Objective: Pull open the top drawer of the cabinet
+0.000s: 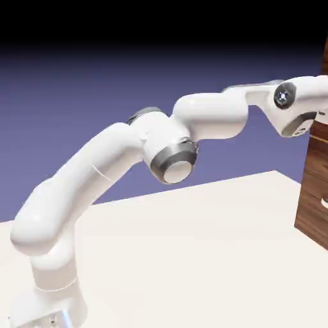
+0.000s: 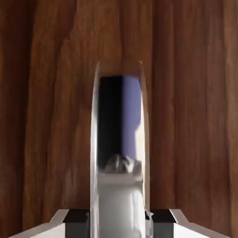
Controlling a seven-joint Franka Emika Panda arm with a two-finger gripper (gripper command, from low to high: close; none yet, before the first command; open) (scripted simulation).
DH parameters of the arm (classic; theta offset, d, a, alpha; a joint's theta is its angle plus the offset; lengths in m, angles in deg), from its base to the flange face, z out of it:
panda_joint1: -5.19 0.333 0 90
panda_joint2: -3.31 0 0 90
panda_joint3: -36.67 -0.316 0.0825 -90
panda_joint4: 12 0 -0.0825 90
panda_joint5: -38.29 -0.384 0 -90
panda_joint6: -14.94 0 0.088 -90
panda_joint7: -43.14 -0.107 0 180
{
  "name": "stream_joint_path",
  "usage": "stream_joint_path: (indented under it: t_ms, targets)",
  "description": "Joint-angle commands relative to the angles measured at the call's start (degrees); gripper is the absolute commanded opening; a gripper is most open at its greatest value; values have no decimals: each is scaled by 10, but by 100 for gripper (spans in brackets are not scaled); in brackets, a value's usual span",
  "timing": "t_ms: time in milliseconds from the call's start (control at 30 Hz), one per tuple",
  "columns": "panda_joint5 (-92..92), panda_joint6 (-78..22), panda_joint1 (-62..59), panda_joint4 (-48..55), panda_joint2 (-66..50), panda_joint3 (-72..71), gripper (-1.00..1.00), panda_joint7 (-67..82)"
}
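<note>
the cabinet [image 1: 314,186] stands at the exterior view's right edge, cut off by the frame, its dark wood-grain side resting on the pale table [image 1: 192,243]. the table lies bare and wide between the robot's base and the cabinet's foot, and the white arm [image 1: 128,160] spans that room well above the surface, its hand reaching the cabinet's upper part at the frame edge. in the hand view the top drawer [image 2: 46,116] fills the whole picture with wood grain, very close. its silvery bar handle [image 2: 118,139] runs up the middle, mirror-bright. the gripper [image 2: 119,218] is clamped on that handle, a grey finger tip [image 2: 76,217] pressed against each side.
</note>
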Motion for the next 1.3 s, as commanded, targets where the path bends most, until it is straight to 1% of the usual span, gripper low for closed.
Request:
stream_joint_path:
  t_ms: [0, 367, 733, 967, 1267]
  targets:
    - [2, 8, -11, -21, -9, -11, -100, 0]
    - [40, 95, -165, -249, -114, -135, -100, -32]
    - [115, 161, -381, -462, -224, -287, -100, -139]
    - [175, 185, -526, -549, -280, -388, -100, -227]
    - [242, 205, -713, -614, -328, -531, -100, -321]
